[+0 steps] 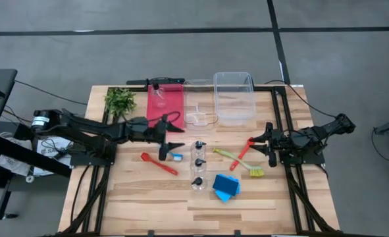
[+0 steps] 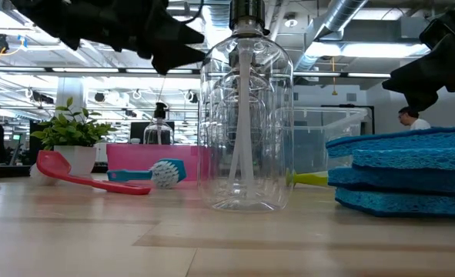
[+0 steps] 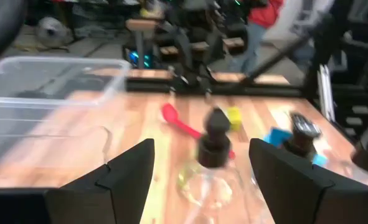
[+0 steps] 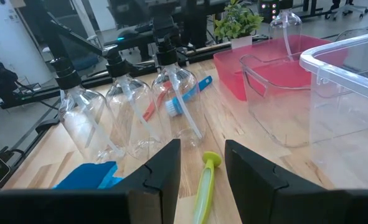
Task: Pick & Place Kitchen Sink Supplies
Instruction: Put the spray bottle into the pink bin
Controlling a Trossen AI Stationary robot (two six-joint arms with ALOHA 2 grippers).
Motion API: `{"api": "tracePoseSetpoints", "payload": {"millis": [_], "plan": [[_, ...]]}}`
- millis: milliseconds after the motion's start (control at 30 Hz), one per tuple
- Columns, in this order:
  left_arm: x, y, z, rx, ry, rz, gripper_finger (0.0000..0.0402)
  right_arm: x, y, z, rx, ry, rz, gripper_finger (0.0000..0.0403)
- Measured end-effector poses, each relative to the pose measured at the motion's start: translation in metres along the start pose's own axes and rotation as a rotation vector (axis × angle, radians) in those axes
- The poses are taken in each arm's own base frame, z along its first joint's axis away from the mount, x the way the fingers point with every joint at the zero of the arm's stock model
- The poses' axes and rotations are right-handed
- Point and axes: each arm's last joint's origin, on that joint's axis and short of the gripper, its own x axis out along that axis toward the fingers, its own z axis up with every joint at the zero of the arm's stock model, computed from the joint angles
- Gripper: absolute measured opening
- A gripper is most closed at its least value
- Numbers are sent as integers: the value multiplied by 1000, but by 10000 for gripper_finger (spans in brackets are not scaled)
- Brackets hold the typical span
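Note:
Three clear bottles with black caps stand in a row mid-table (image 1: 197, 162); another stands in the red bin (image 1: 158, 95). My left gripper (image 1: 179, 138) hovers open just left of the farthest bottle of the row (image 3: 212, 168), whose cap shows ahead between the fingers, untouched. A red spoon (image 1: 158, 162) and a blue brush (image 1: 175, 157) lie below that gripper. A yellow-green brush (image 1: 237, 161), a red spoon (image 1: 244, 151) and blue sponges (image 1: 226, 186) lie to the right. My right gripper (image 1: 263, 141) waits at the right, fingers slightly apart, with nothing between them.
The red bin (image 1: 171, 108) and two clear bins (image 1: 233, 97) stand side by side along the far edge. A leafy plant (image 1: 120, 100) sits at the far left. Bare wood lies along the near edge.

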Motion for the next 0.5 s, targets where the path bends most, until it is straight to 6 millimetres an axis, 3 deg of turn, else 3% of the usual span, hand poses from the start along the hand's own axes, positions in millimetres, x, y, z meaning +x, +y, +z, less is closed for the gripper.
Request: {"api": "tracePoseSetpoints", "payload": {"millis": [267, 500], "plan": [[17, -8, -18, 9, 49, -28, 265, 0, 0, 0, 0, 0, 0, 119], [23, -7, -21, 8, 19, -25, 265, 0, 0, 0, 0, 0, 0, 119]]}}
